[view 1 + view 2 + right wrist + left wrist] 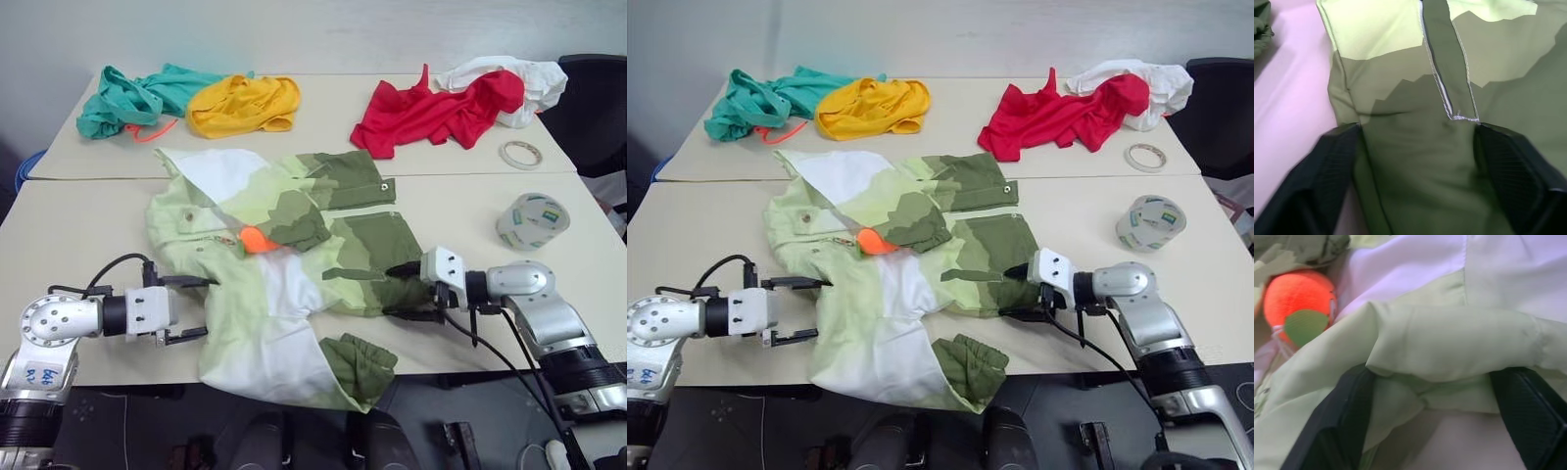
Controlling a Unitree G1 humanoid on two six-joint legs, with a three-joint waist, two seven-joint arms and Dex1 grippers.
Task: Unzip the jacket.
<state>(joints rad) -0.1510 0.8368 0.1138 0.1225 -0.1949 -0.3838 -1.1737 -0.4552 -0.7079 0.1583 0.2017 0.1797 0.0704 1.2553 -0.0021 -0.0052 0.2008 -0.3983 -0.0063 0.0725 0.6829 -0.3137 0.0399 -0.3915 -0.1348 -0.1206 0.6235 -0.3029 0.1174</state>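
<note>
Plainly, both pincers stand open at the jacket's two flanks. The left pincer (193,308) has its black fingers (1342,416) spread on either side of a rolled fold of pale green cloth, not yet closed on it; the right pincer (407,291) has its fingers (1508,171) apart over the olive panel beside a stitched seam, likewise gripping nothing.

Between them the jacket (284,284) lies crumpled across the near bench (78,255), one sleeve spilling over the front edge toward the robot. The orange zipper pull (255,240) sits near the collar, just beside a folded olive flap, well inward from both pincers.

The fabric looks thin, soft and light, so it will likely bunch and slide along the bench rather than resist; pulling the tab alone would probably drag the whole garment. One pincer would do best pinching cloth just beside the zipper track to anchor it, while the other takes the round orange tab, which looks the only firm handle.

Room is fair: bare bench lies to either side of the jacket. A roll of clear tape (532,220) stands beyond the right pincer, a tape ring (521,153) farther off, and the teal garment (127,98), yellow garment (243,104) and red garment (436,113) lie well apart on the far bench. The hanging sleeve could slip off.
</note>
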